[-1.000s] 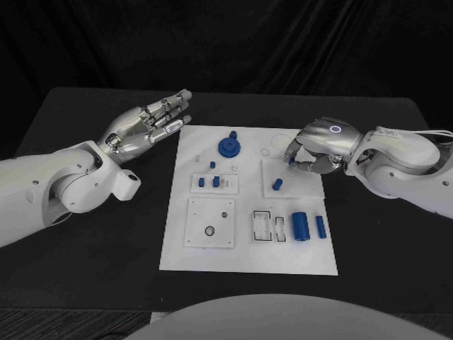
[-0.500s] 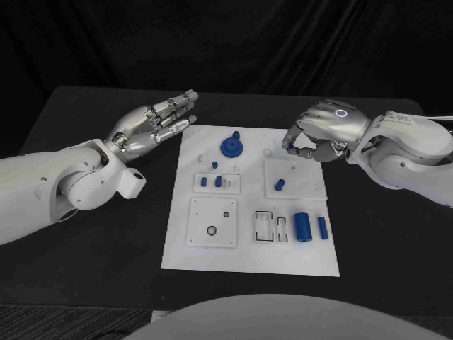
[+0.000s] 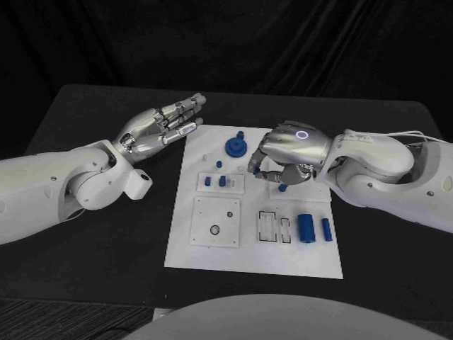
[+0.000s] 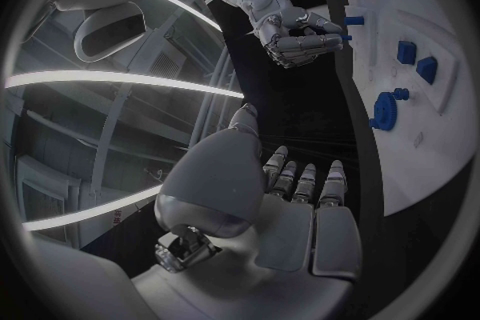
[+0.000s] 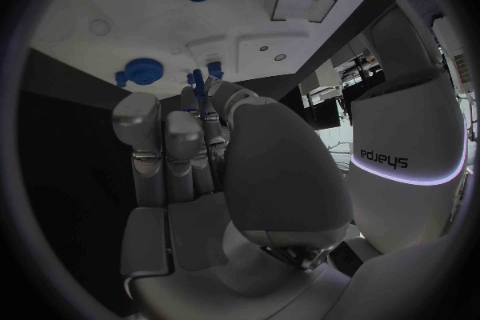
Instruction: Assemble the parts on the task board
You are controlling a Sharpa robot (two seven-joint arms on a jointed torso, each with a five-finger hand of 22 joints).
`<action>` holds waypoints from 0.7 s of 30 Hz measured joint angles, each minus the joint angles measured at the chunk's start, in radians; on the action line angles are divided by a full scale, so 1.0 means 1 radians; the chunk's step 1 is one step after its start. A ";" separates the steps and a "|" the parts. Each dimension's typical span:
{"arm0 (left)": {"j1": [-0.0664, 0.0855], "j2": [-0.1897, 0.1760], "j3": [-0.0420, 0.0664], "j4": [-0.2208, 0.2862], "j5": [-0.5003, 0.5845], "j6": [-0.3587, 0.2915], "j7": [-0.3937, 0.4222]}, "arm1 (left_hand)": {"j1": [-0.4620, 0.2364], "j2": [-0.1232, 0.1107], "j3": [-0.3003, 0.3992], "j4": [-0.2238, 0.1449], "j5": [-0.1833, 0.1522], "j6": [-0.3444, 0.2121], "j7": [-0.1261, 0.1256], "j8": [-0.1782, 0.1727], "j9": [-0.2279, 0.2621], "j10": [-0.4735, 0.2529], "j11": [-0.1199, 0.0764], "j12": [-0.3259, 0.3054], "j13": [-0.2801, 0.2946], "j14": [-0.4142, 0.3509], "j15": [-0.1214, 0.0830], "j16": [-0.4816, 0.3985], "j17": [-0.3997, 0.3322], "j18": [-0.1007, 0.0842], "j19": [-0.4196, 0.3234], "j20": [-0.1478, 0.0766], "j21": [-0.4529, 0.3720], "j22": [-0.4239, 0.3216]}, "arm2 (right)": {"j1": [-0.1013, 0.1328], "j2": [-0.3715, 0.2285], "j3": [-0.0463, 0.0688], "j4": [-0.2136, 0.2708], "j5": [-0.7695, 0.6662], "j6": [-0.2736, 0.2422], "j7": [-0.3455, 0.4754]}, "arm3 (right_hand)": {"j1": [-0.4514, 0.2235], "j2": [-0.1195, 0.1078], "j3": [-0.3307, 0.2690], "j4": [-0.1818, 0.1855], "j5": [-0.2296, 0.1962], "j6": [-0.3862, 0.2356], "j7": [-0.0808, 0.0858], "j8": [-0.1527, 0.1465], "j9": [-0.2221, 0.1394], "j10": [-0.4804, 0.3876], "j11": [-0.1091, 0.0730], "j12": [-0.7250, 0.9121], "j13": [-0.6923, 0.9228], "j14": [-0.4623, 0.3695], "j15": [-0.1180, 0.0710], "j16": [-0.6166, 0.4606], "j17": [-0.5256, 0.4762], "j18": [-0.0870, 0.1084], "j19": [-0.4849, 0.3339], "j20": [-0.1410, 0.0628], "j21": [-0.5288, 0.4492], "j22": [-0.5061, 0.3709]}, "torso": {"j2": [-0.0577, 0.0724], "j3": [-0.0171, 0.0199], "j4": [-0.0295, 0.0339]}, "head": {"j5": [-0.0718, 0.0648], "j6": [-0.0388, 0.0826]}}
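Observation:
The white task board point(image 3: 252, 251) lies in the middle of the black table. On it are a blue round knob point(image 3: 233, 147), two small blue blocks point(image 3: 215, 182) in a small plate, a blue peg point(image 3: 283, 188) and two blue cylinders point(image 3: 305, 227) near its right edge. My right hand point(image 3: 283, 152) hovers over the board's upper middle with its fingers curled; it pinches a thin blue pin point(image 5: 197, 85) at its fingertips. My left hand point(image 3: 165, 125) floats beside the board's far left corner, flat, fingers apart and holding nothing. The left wrist view shows the right hand point(image 4: 290, 28) above the board point(image 4: 420, 160).
A square white plate with small holes point(image 3: 216, 221) and two rectangular slots point(image 3: 274, 227) sit on the board's near half. Bare black table point(image 3: 104, 255) runs along both sides of the board.
My right hand has lifted off the board's right side and moved left over its upper middle, carrying the thin pin. The left hand has hardly moved.

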 measured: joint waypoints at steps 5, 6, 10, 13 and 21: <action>-0.002 -0.004 0.000 0.002 0.000 0.001 -0.004 | 0.004 0.004 -0.003 -0.003 0.000 0.004 0.004 0.000 0.001 0.000 0.007 0.000 0.000 0.000 0.000 0.000 0.000 0.000 0.000 0.000 0.000 -0.008 | -0.018 0.040 0.000 0.013 -0.011 0.007 0.003 | 0.003 0.003 0.004 -0.009 0.011 0.000 0.000 0.000 0.000 0.000 0.000 -0.002 -0.001 0.000 0.000 0.000 0.006 0.000 0.000 0.000 0.004 0.000 | 0.000 0.0008 0.0000 | 0.012 0.000; -0.003 -0.004 0.000 0.002 0.000 0.001 -0.005 | 0.004 0.004 -0.003 -0.003 0.000 0.004 0.004 0.000 0.001 0.000 0.007 0.000 0.000 0.000 0.000 0.000 0.000 0.000 0.000 0.000 0.000 -0.009 | -0.020 0.047 0.000 0.015 -0.015 0.007 0.003 | 0.003 0.003 0.004 -0.009 0.011 0.000 0.000 0.000 0.000 0.000 0.000 -0.002 -0.001 0.000 0.000 0.000 0.008 0.000 0.000 0.000 0.004 0.000 | 0.000 0.0009 0.0000 | 0.014 0.000; -0.003 -0.006 0.000 0.006 0.000 0.001 -0.009 | 0.004 0.004 -0.003 -0.003 0.006 0.008 0.008 0.004 0.001 0.000 0.007 0.000 0.000 0.000 0.000 0.000 -0.001 0.000 0.000 0.000 0.000 -0.010 | -0.027 0.072 0.001 0.018 -0.028 0.015 0.005 | 0.003 0.003 0.004 -0.009 0.011 0.000 0.000 0.000 0.000 0.000 0.000 -0.005 -0.001 0.000 0.000 0.000 0.008 0.000 0.000 0.000 0.004 0.000 | -0.003 0.0013 0.0003 | 0.016 0.000; -0.003 -0.008 0.000 0.010 0.000 0.001 -0.012 | 0.008 0.008 -0.003 -0.003 0.007 0.014 0.012 0.004 0.002 0.000 0.007 0.001 0.000 0.000 0.000 0.000 -0.001 0.000 0.000 0.000 0.000 -0.020 | -0.036 0.086 0.001 0.020 -0.035 0.023 0.004 | 0.003 0.003 0.002 -0.012 0.007 0.000 0.000 -0.004 0.000 0.000 0.000 -0.006 0.000 0.000 0.000 0.000 0.006 0.000 0.000 0.000 0.004 0.000 | -0.005 0.0022 0.0009 | 0.017 0.000; -0.004 -0.006 0.000 0.015 0.000 -0.001 -0.020 | 0.008 0.008 -0.003 -0.003 0.007 0.018 0.011 0.004 0.002 0.000 0.007 0.004 0.000 0.000 0.000 0.000 -0.001 0.000 -0.004 -0.003 0.000 -0.023 | -0.068 0.111 0.000 0.020 -0.048 0.041 0.003 | 0.003 0.003 0.001 -0.012 0.006 -0.002 0.002 -0.004 0.000 0.000 0.000 -0.009 0.000 0.000 0.000 0.000 0.006 0.000 -0.002 0.002 0.004 0.000 | -0.006 0.0028 0.0010 | 0.030 0.000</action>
